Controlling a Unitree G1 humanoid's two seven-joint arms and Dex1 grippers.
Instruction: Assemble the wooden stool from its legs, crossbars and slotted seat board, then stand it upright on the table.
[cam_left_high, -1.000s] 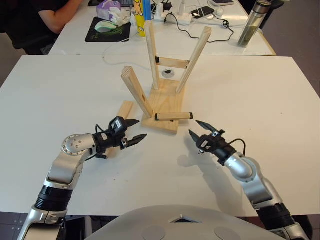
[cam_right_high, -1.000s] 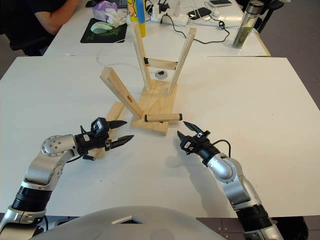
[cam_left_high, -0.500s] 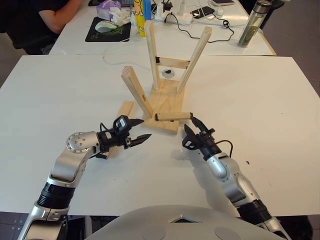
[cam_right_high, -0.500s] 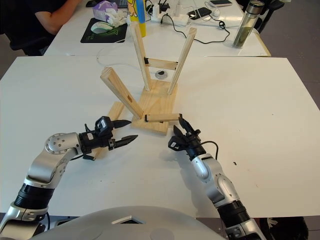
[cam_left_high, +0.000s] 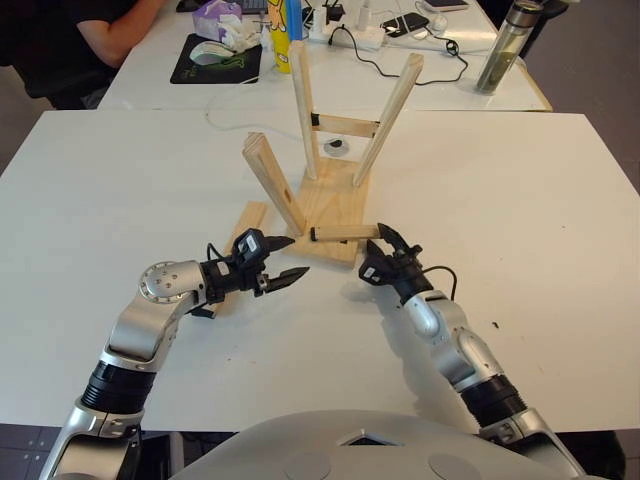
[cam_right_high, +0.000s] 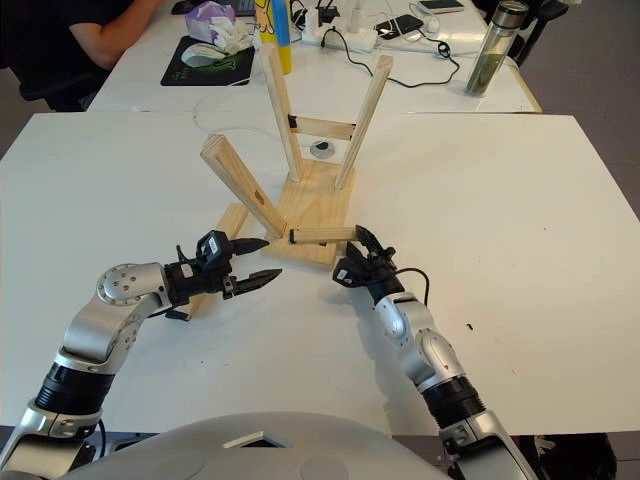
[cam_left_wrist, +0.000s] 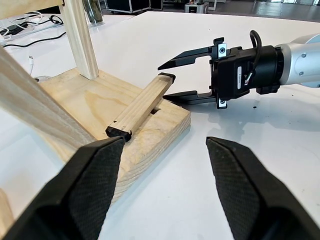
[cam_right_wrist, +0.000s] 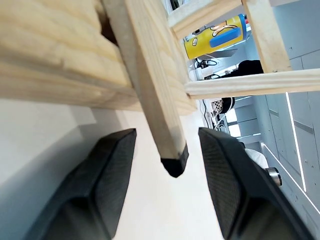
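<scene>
The slotted seat board (cam_left_high: 330, 205) lies flat on the white table. Two legs (cam_left_high: 305, 95) (cam_left_high: 390, 115) stand up from its far side, joined by a crossbar (cam_left_high: 345, 126). A third leg (cam_left_high: 272, 183) leans from its left side. A loose crossbar (cam_left_high: 345, 233) with black ends lies along the board's near edge. My right gripper (cam_left_high: 385, 250) is open, its fingers (cam_right_wrist: 107, 185) on either side of that crossbar's right end (cam_right_wrist: 147, 85). Just left of the board's near corner, my left gripper (cam_left_high: 283, 258) is open and holds nothing. Another wooden piece (cam_left_high: 250, 218) lies flat left of the board.
A small dark round object (cam_left_high: 334, 146) sits on the table behind the stool. The neighbouring desk beyond carries a bottle (cam_left_high: 502, 45), cables and a yellow container (cam_left_high: 283, 30). Bare white tabletop (cam_left_high: 540, 200) spreads to the right and left.
My right gripper has moved forward and left from the bare table to the loose crossbar's right end. My left gripper has edged right, closer to the board.
</scene>
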